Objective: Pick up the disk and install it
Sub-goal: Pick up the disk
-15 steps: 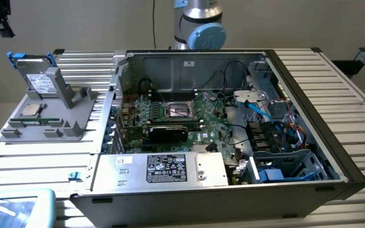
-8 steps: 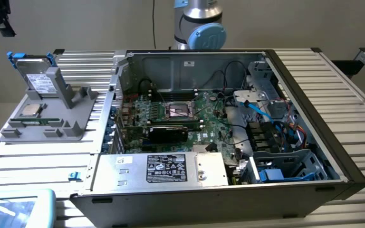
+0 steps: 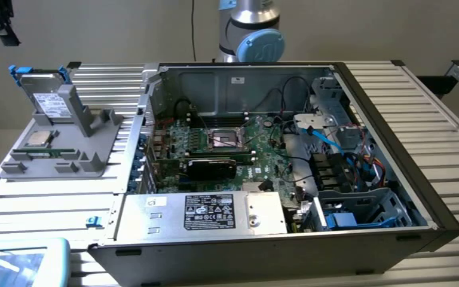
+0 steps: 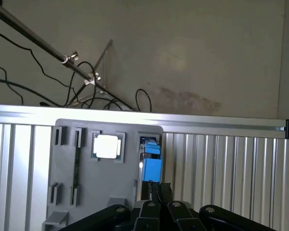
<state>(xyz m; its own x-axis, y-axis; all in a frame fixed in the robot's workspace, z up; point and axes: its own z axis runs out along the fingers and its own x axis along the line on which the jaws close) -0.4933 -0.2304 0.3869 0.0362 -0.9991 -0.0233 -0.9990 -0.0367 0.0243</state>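
Over grey holder tray (image 4: 106, 187), gripper (image 4: 159, 185) hovering, fingers pressing together, pinching nothing. Just past fingertips, disk (image 3: 45, 95) standing upright in tray slot, blue rails showing. Beside tray, open computer case (image 3: 213, 81) lying on slatted table (image 3: 46, 203).

Silver tubular arm (image 3: 244, 17) with a light-blue joint cap (image 3: 262, 46) and a black gripper (image 4: 159, 188)

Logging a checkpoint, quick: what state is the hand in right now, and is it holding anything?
Hand: closed, holding nothing; the disk stands in its grey holder.
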